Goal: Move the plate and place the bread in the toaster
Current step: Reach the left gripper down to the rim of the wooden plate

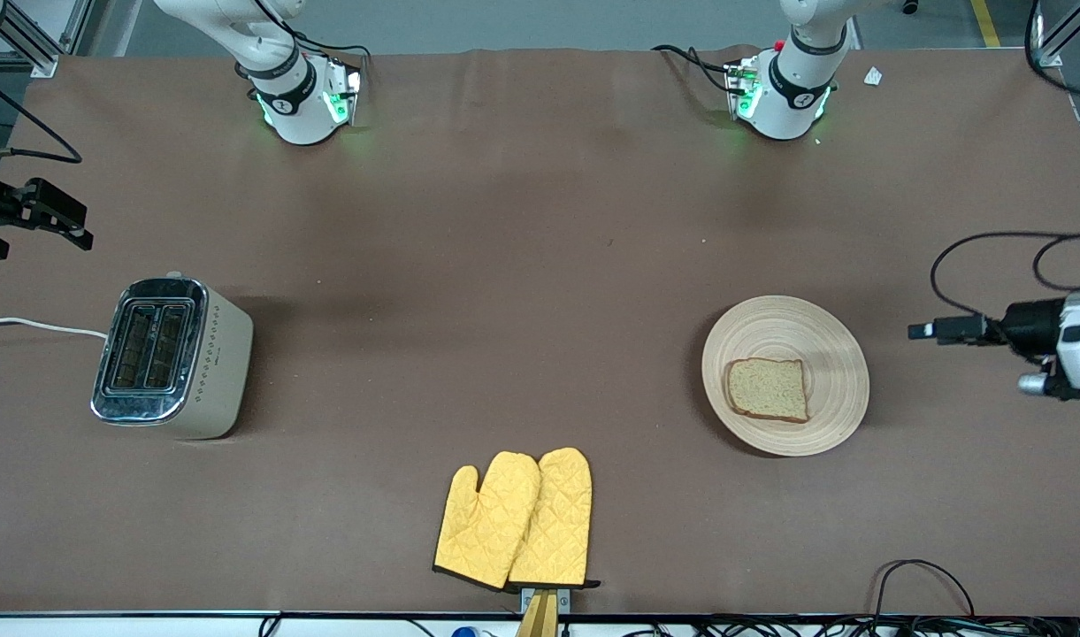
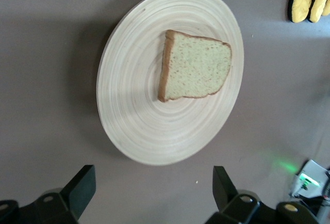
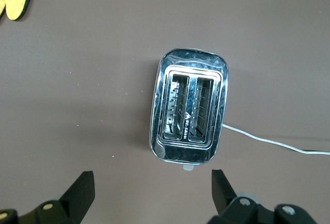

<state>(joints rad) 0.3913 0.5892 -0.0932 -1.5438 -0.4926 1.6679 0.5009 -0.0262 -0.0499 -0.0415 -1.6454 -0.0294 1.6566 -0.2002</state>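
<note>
The beige wooden plate lies toward the left arm's end of the table, with the bread slice flat on it. Both show in the left wrist view, the plate and the bread. My left gripper hovers beside the plate at that end, open and empty. The cream and chrome toaster stands toward the right arm's end with both slots empty. My right gripper hovers over the table edge near the toaster, open and empty.
Two yellow oven mitts lie near the table's front edge, midway between toaster and plate. The toaster's white cord runs off the right arm's end. Black cables lie along the front edge.
</note>
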